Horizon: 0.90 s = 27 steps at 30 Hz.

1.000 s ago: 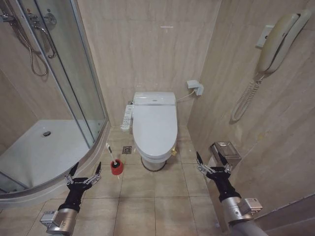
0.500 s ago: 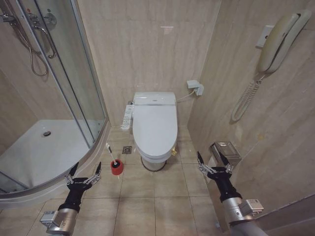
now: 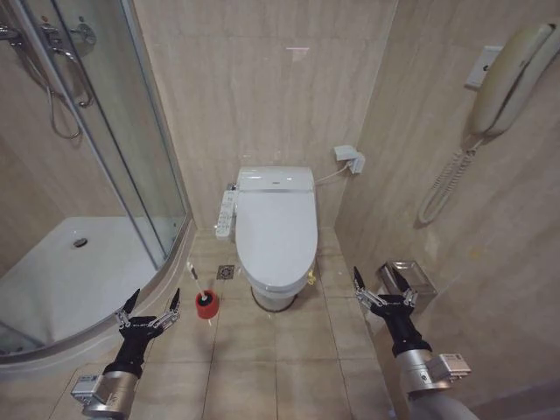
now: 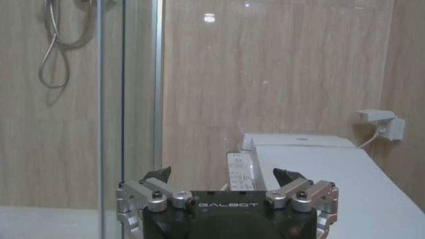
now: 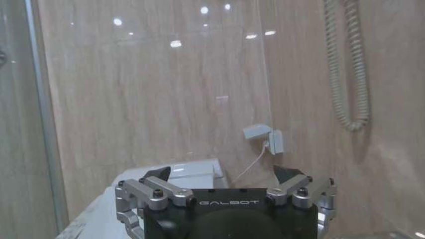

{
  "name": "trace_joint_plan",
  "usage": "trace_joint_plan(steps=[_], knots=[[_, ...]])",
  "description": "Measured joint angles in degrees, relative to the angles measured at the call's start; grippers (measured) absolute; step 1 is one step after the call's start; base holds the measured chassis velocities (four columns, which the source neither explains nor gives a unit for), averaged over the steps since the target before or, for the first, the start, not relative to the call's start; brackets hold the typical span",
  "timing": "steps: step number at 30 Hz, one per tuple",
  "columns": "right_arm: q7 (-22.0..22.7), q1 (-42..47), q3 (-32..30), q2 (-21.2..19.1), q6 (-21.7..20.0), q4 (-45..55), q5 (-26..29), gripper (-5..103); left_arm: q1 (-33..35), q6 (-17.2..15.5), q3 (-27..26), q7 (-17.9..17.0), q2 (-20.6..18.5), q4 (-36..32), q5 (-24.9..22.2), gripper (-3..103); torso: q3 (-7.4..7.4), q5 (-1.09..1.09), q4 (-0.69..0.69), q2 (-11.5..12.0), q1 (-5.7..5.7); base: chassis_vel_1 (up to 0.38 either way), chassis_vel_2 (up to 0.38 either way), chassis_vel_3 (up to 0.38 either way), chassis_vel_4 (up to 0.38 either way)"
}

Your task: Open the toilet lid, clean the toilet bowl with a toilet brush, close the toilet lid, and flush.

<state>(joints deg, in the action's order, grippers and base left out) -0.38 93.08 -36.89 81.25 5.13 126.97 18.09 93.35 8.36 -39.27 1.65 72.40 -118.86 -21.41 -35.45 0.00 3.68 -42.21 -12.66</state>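
two claws are hanging low in front of me, one on each side, and neither is touching anything. my left claw (image 3: 150, 306) is hovering over the floor tiles (image 3: 262, 367) near the curved edge of the shower tray (image 3: 52, 289), its fingers spread wide and holding nothing. my right claw (image 3: 382, 284) is sitting close to the right wall, just in front of the metal paper holder (image 3: 416, 278), also spread wide and holding nothing.

i am seeing the toilet lid (image 3: 276, 232) lying shut over the toilet bowl (image 3: 273, 297), straight ahead between the two claws and well apart from both. it is standing farther from me than either claw, against the back wall. in the left wrist view the left claw (image 4: 226, 181) is pointing toward the back wall, with the toilet lid (image 4: 332, 174) lying beyond it and off to its right side. in the right wrist view the right claw (image 5: 224, 178) is aiming at the back wall, with the white tank end of the toilet beyond it.

i am seeing the toilet brush (image 3: 196, 278) standing tilted in its red holder (image 3: 206, 304) on the floor, beside the bowl on its left. it is lying just ahead and to the right of my left claw, near but not touching. a long button panel (image 3: 226, 214) is running along the toilet's left side.
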Motion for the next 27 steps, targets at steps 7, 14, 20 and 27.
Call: trace_joint_plan(steps=[7,14,20,27], knots=[[0.74,-0.41,-0.19,0.11,0.15,-0.34,-0.69,100,-0.01,0.0,0.0,0.0,0.0,0.0,0.0,100,0.0,-0.03,0.01,0.0,-0.02,-0.212,0.232,0.23,-0.225],[1.72,-1.2,-0.25,0.07,0.46,-1.16,-1.15,100,0.01,0.0,0.0,0.0,0.0,0.0,0.0,100,-0.01,-0.01,-0.04,0.02,-0.02,-0.119,0.114,0.089,-0.101],[2.05,-1.63,-0.44,-0.01,0.67,-1.78,-1.14,100,0.04,0.0,0.0,0.0,0.0,0.0,0.0,100,0.02,0.01,-0.01,-0.02,0.06,0.039,-0.048,-0.042,0.05],[2.87,-2.26,-0.62,-0.08,0.68,-2.86,-1.12,100,0.06,0.0,0.0,0.0,0.0,0.0,0.0,100,0.02,0.0,-0.02,-0.02,0.05,-0.031,0.045,0.043,-0.046]])
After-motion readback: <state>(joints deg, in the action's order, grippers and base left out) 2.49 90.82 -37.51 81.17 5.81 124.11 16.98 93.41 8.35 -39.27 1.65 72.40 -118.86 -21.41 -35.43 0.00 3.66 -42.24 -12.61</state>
